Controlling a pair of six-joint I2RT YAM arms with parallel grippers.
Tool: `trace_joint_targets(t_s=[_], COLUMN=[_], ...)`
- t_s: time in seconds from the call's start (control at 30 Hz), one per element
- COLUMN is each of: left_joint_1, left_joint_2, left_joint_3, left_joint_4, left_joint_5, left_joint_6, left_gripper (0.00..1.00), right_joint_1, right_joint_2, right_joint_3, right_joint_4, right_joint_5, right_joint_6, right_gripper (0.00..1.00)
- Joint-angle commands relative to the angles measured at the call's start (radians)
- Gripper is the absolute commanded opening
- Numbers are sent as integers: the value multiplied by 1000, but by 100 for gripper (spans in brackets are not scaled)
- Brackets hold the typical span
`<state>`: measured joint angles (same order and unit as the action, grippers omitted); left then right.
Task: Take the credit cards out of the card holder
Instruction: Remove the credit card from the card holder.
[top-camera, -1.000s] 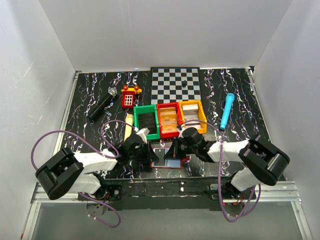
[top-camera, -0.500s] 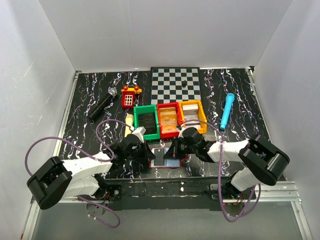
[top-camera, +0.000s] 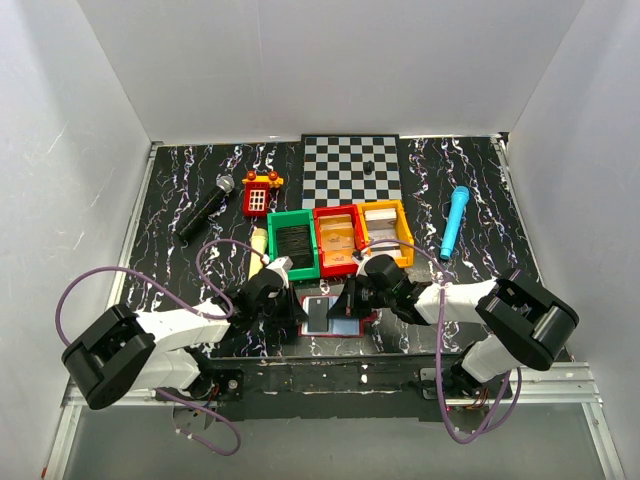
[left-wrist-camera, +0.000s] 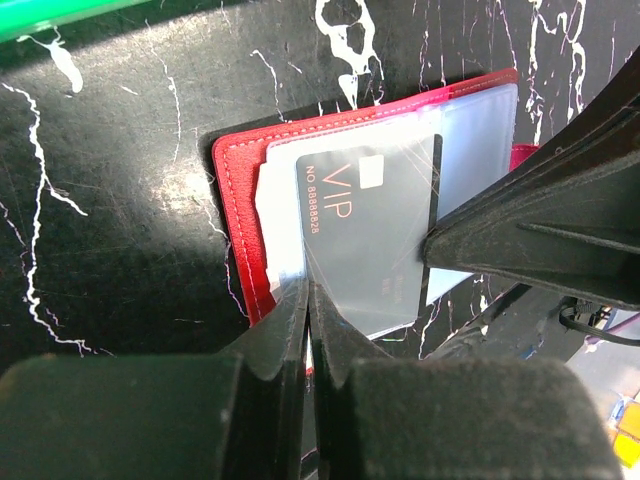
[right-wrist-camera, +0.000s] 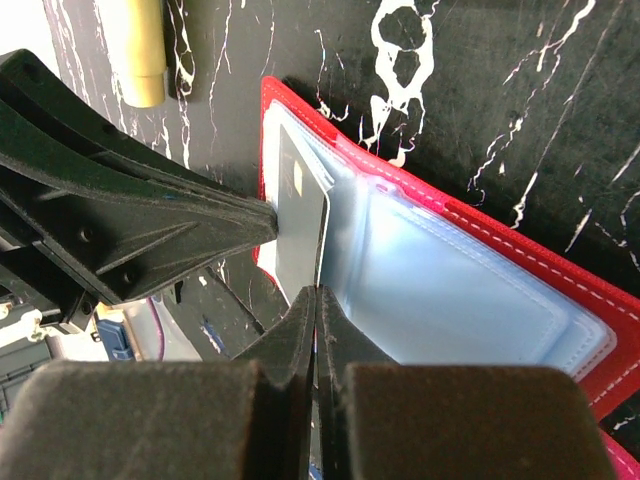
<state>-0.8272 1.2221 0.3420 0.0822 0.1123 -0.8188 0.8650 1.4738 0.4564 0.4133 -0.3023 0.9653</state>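
The dark-red card holder (top-camera: 340, 326) (left-wrist-camera: 240, 200) (right-wrist-camera: 520, 250) lies open on the marbled table near its front edge, its pale bluish sleeves facing up. A dark grey credit card (left-wrist-camera: 370, 230) (right-wrist-camera: 300, 210) marked VIP sits at the sleeves' left end. My left gripper (top-camera: 300, 310) (left-wrist-camera: 308, 287) is shut, pinching the clear sleeve at the card's near left edge. My right gripper (top-camera: 346, 305) (right-wrist-camera: 318, 291) comes in from the opposite side and is shut on the card's edge. The two sets of fingertips nearly meet over the holder. Other cards are hidden.
Green (top-camera: 293, 245), red (top-camera: 337, 238) and yellow (top-camera: 386, 228) bins stand just behind the holder. A tan cylinder (top-camera: 257, 250) (right-wrist-camera: 145, 50) lies left of them. Farther back are a chessboard (top-camera: 352, 170), a microphone (top-camera: 205, 208), a red toy (top-camera: 261, 193) and a blue tube (top-camera: 455, 222).
The right gripper has closed on the card's edge. The left arm's elbow swung out and partly back while its gripper stayed shut; the holder now lies flatter, with more pale sleeve showing.
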Motion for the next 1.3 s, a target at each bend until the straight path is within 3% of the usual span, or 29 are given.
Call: trace_joint_targets(t_s=[0.0, 0.1, 0.23, 1.27], left_joint_1=[3, 3, 2, 3], left_joint_2=[19, 27, 40, 96], left_joint_3=[28, 20, 12, -18], left_joint_4=[13, 27, 42, 123], left_joint_5=[-3, 3, 10, 49], left_joint_6=[14, 9, 6, -6], left_gripper=[0, 0, 0, 0], right_joint_1=[3, 3, 3, 3], right_joint_2=[6, 0, -10, 59], right_joint_3=[25, 24, 11, 30], right_joint_4=[35, 39, 64, 166], right_joint_5=[-35, -37, -34, -115], right_joint_6=[-13, -13, -8, 21], right_gripper=[10, 24, 31, 35])
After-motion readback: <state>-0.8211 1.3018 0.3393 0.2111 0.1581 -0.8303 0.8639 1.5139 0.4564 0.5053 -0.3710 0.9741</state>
